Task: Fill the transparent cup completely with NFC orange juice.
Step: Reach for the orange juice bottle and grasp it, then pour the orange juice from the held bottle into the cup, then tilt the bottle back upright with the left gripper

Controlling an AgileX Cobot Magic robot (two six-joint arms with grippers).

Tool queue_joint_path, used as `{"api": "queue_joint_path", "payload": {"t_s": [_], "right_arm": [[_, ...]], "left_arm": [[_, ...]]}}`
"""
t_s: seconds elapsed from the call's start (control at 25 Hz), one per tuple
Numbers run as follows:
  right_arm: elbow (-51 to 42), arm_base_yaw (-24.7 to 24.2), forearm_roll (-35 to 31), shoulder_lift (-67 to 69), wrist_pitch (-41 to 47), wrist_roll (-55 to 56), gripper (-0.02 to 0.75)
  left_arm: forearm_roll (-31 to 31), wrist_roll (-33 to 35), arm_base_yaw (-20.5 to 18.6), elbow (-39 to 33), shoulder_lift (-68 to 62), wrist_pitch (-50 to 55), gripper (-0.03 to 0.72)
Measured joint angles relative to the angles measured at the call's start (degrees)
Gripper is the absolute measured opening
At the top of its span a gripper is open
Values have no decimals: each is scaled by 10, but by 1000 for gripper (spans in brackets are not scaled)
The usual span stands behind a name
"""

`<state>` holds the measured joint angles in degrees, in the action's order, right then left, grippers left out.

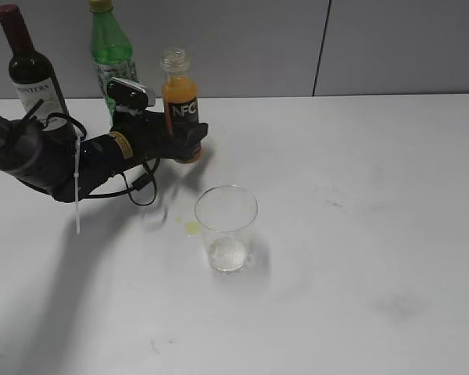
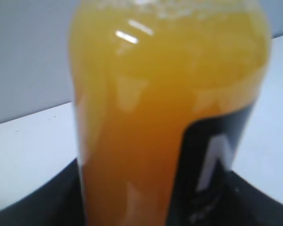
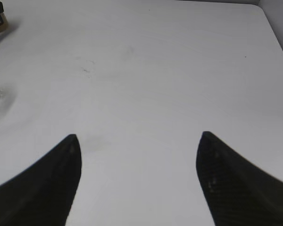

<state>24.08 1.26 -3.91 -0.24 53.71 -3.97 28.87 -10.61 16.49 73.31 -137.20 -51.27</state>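
The white table (image 1: 359, 234) fills most of the exterior view, with a grey wall behind it. The left arm (image 1: 55, 160) lies low across the left of the table, reaching toward the back row of bottles. There stand a dark wine bottle (image 1: 31, 66) and a green soda bottle (image 1: 112, 51), the latter cut off at the top edge, and the NFC bottle (image 1: 180, 101) — upright, long axis vertical, open mouth pointing up, orange juice up to its shoulder.

The left gripper (image 1: 186, 141) sits around the lower part of the NFC bottle, its fingers on either side of it. In the left wrist view the bottle (image 2: 146, 117) fills the picture, blurred, with only dark finger edges at the bottom corners; whether the fingers press the bottle or stand just off it cannot be told.

The transparent cup (image 1: 226, 228) stands upright in front of the bottle, apart from it, rim up, with only a pale trace at its bottom. A small yellowish spot (image 1: 191, 227) lies just left of it.

The right gripper (image 3: 139, 160) — seen only in its own wrist view — hangs spread wide over bare table, holding nothing.
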Motion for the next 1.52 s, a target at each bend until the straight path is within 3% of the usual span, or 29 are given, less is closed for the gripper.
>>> {"api": "queue_joint_path", "payload": {"t_s": [0.44,0.88,1.2,1.52], "right_arm": [[0,0,0,0,0,0,588],[0,0,0,0,0,0,588],[0,0,0,0,0,0,588],[0,0,0,0,0,0,588]], "left_arm": [[-19,1,-2,-21,15,4,478],[-19,35,-4,-194,124,-9,478],[-61,154,0,-339,269,8,478],[-219,330,75,-391,380,128,478]]}}
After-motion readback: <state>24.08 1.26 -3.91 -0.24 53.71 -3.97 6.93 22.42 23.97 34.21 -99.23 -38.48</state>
